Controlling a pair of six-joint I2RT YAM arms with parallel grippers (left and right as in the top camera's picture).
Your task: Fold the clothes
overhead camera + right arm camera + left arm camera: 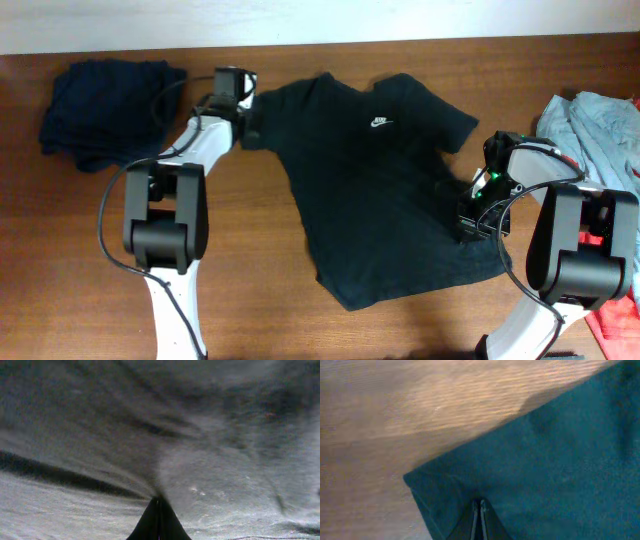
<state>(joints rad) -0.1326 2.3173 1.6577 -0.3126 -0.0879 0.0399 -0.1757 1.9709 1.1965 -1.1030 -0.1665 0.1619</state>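
Observation:
A black T-shirt (375, 180) with a small white logo lies spread flat in the middle of the wooden table. My left gripper (250, 120) is at its left sleeve, shut on the sleeve cloth (520, 470) near the hem; the fingertips (479, 505) are pressed together on the fabric. My right gripper (476, 215) is at the shirt's right lower side, shut on the cloth (165, 435), which puckers in folds at the fingertips (158, 500).
A dark navy folded garment (105, 100) lies at the back left. A pile of light blue and red clothes (600, 130) sits at the right edge. Bare wood (250, 280) lies in front of the shirt.

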